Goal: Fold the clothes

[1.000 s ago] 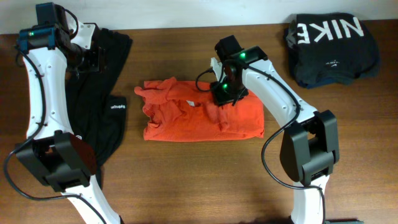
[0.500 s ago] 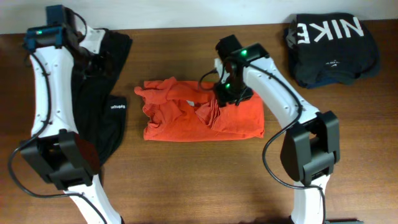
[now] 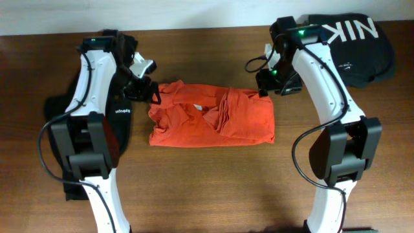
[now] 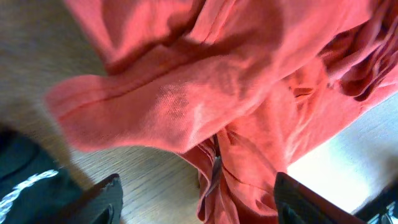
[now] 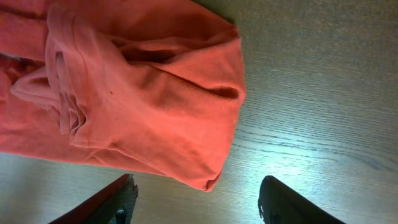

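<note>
— Orange-red cotton is filling the closest view: the T-shirt (image 4: 205, 93) is lying crumpled on the table (image 4: 149, 180), its sleeve hem bulging toward the left fingers (image 4: 99, 205). Why are they hanging there?
— They are standing apart with nothing between them, just over that bunched sleeve. I am guessing they are lining up to tidy it, since the shirt's left side is looking ragged.
— And the right fingers (image 5: 283, 202)?
— Also spread wide and gripping nothing. They are hovering over the shirt's rounded right corner, where soft layers are lying in broad folds. That side is reading as a cleaner fold.
— So the shirt is sitting mid-table as a rough rectangle?
— Yes, between both arms, limp and wrinkled against the smooth wood grain.
— What is lying farther off?
— A long black garment (image 3: 123, 129) is sprawling flat under the left arm, probably waiting its turn. A folded black garment (image 3: 349, 48) with white lettering is resting at the far right corner, looking finished.
</note>
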